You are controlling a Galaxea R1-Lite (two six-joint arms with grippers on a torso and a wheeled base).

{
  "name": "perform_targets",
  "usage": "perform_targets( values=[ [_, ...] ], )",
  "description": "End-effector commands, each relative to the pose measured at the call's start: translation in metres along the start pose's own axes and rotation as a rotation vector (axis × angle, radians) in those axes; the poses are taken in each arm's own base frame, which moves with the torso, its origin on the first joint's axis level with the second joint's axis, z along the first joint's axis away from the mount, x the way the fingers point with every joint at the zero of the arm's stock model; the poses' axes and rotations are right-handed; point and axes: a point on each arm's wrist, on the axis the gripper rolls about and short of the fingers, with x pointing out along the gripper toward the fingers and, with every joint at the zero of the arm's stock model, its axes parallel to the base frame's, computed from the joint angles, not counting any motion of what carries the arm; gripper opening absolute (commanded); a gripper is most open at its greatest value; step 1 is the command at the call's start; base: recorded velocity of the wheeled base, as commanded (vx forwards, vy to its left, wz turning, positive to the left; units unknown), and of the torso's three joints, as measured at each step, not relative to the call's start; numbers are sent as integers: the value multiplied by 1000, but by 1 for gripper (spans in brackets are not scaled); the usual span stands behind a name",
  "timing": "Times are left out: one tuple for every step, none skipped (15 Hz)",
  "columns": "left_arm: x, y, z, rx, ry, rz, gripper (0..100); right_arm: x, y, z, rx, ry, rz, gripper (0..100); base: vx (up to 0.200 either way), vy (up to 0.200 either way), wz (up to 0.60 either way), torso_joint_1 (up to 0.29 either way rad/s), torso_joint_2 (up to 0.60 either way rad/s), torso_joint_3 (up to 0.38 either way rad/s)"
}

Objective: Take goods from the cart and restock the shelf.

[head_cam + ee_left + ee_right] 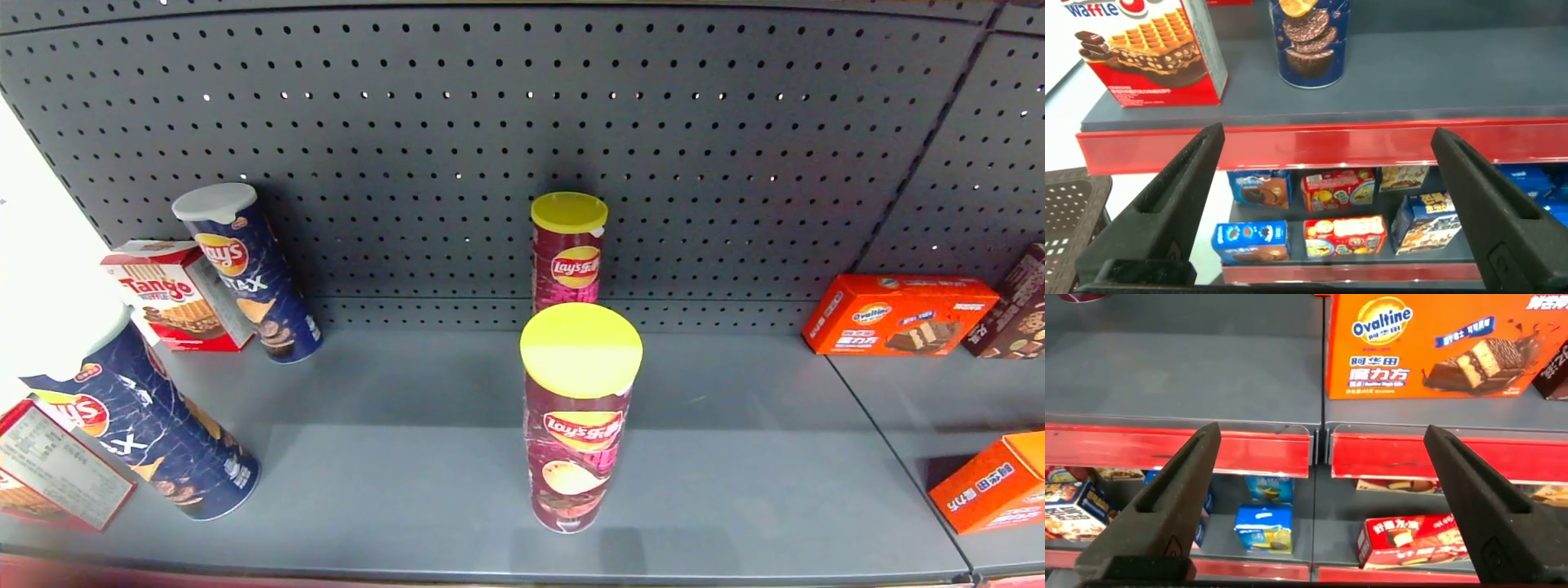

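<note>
Front can [578,425]: maroon chip tube with a yellow lid, standing on the shelf [735,474] near its front edge, mid head view. Its long axis is vertical, lid up, label facing the camera. Rear can [567,253], same kind, is upright at 12 o'clock from it, against the pegboard [522,98], well apart from the front one. Handling, judged: light, with a stiff cardboard wall that dents under a hard squeeze. The glossy skin is a bit slippery, the can is tall so tippy, and the chips inside are fragile. Best hold is across the body around mid-height, fingers level, not on the soft plastic lid. Blue cans [253,278] stand at 9 and 10 o'clock, with a waffle box [175,298] just beside the farther one. Orange box [898,314] stands on its long edge at 2 o'clock and a second one sits at 4 o'clock. Left gripper [1327,135] is spread wide with nothing between its fingers, low in front of the shelf and facing the red rail [1323,151]. Right gripper [1323,433] is likewise wide and empty, facing the rail below the nearer orange box. Either arm needs lifting before any grasp, by my read.
</note>
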Motion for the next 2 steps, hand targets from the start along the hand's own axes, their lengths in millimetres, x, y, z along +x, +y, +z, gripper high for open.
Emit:
perform_targets(
  values=[
    [0, 0, 0, -4, 2, 3, 100, 0, 0, 0, 0, 0, 1, 100, 0, 0, 0, 0, 0, 0],
    [0, 0, 0, -7, 2, 11, 100, 0, 0, 0, 0, 4, -4, 100, 0, 0, 0, 0, 0, 0]
  ],
)
